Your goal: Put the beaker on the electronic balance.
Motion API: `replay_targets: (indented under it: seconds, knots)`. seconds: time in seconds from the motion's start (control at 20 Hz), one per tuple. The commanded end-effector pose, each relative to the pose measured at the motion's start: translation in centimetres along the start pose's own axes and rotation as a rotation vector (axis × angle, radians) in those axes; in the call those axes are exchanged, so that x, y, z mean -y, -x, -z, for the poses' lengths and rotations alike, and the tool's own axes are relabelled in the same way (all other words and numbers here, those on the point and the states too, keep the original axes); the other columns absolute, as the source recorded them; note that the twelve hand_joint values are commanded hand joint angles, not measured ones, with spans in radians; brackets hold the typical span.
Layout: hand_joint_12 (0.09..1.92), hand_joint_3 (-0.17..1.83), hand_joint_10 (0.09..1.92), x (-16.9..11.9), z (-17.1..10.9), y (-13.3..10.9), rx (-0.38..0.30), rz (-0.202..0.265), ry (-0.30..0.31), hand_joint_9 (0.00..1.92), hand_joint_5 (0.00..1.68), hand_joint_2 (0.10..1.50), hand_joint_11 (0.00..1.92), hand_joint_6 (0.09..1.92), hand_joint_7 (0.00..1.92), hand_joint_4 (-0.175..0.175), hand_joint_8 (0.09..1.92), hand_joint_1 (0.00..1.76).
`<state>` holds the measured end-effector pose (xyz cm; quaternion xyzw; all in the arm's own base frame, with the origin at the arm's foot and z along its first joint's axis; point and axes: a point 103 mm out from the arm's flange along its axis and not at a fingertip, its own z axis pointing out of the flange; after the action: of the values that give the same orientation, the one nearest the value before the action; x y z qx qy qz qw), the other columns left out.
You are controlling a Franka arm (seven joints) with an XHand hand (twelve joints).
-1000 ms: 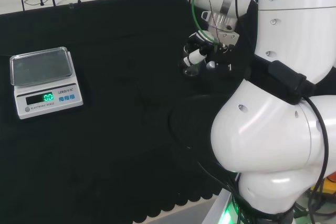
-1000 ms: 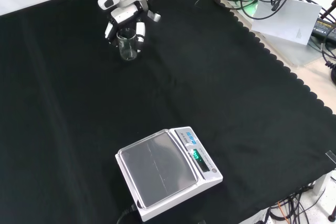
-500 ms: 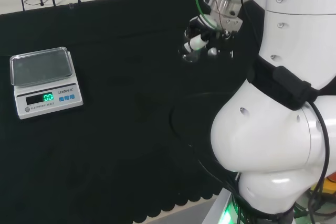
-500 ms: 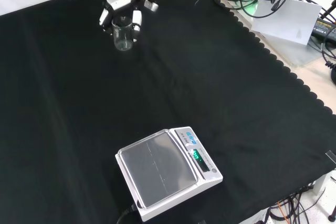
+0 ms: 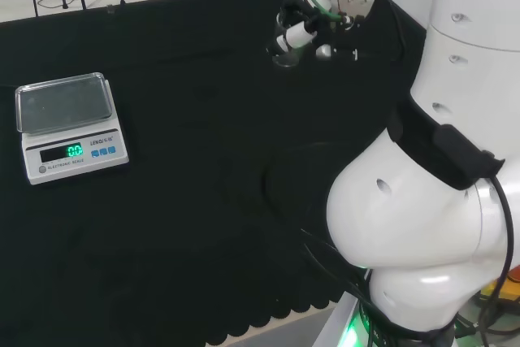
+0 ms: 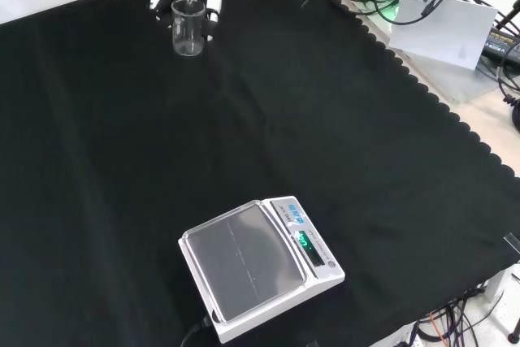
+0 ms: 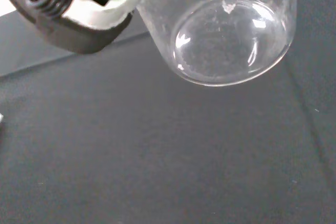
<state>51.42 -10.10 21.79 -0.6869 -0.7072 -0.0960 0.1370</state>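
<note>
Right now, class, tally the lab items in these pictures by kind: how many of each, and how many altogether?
Clear glass beaker, held in the hand above the cloth: 1
Electronic balance, pan bare: 1
Total: 2

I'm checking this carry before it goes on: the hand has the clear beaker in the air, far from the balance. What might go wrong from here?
The beaker is smooth clear glass, and the hand grips it by the side, so it may slip or tilt on the way.

The electronic balance sits far across the cloth. Its pan is small, so the beaker may land on the rim, tip, or jolt it.
</note>
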Motion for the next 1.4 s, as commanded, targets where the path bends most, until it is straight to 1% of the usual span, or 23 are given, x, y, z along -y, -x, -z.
replay_targets:
  seconds: [0.05,0.1,0.15,0.25,0.3,0.5,0.6,0.7,0.8,0.9,1.05,1.2,1.4]
  knots:
    - [1.05,0.96,1.39,1.5,0.4,-9.5,0.038,0.134,-0.065,1.11,0.75,0.76,1.22,1.53,0.95,-0.094,1.56,1.21]
    - [1.05,0.96,1.39,1.6,0.4,-11.2,0.047,0.15,-0.068,1.11,0.75,0.76,1.22,1.53,0.95,-0.095,1.56,1.21]
    - [1.05,0.96,1.39,1.8,0.2,-13.2,0.04,0.164,-0.067,1.11,0.75,0.76,1.22,1.53,0.95,-0.095,1.56,1.21]
    - [1.05,0.96,1.39,1.8,-0.7,-17.3,0.059,0.19,-0.084,1.11,0.75,0.76,1.22,1.53,0.95,-0.096,1.56,1.21]
    - [1.05,0.96,1.39,1.7,-1.4,-19.3,0.058,0.208,-0.093,1.11,0.75,0.76,1.22,1.53,0.95,-0.096,1.56,1.21]
    - [1.05,0.97,1.39,1.5,-4.6,-28.2,0.082,0.28,-0.127,1.11,0.76,0.76,1.21,1.53,0.95,-0.097,1.56,1.21]
    - [1.05,0.97,1.39,1.7,-6.3,-31.9,0.072,0.311,-0.134,1.12,0.76,0.75,1.21,1.52,0.95,-0.098,1.55,1.22]
    - [1.05,0.97,1.39,1.6,-8.0,-35.1,0.072,0.353,-0.16,1.12,0.77,0.75,1.21,1.52,0.96,-0.098,1.55,1.22]
    - [1.05,0.97,1.39,1.0,-9.2,-37.0,0.069,0.392,-0.179,1.12,0.77,0.75,1.21,1.52,0.96,-0.096,1.55,1.22]
    - [1.05,0.98,1.38,-0.1,-10.6,-39.0,0.083,0.43,-0.207,1.12,0.77,0.74,1.21,1.51,0.96,-0.096,1.55,1.22]
    - [1.05,0.98,1.38,-1.9,-12.6,-41.0,0.082,0.451,-0.244,1.12,0.78,0.74,1.21,1.51,0.96,-0.095,1.55,1.22]
    - [1.05,0.98,1.38,-4.4,-14.5,-41.8,0.089,0.472,-0.276,1.12,0.78,0.74,1.21,1.51,0.96,-0.095,1.55,1.22]
    - [1.05,0.98,1.38,-7.2,-15.4,-41.7,0.082,0.483,-0.285,1.13,0.78,0.74,1.21,1.5,0.96,-0.095,1.55,1.22]
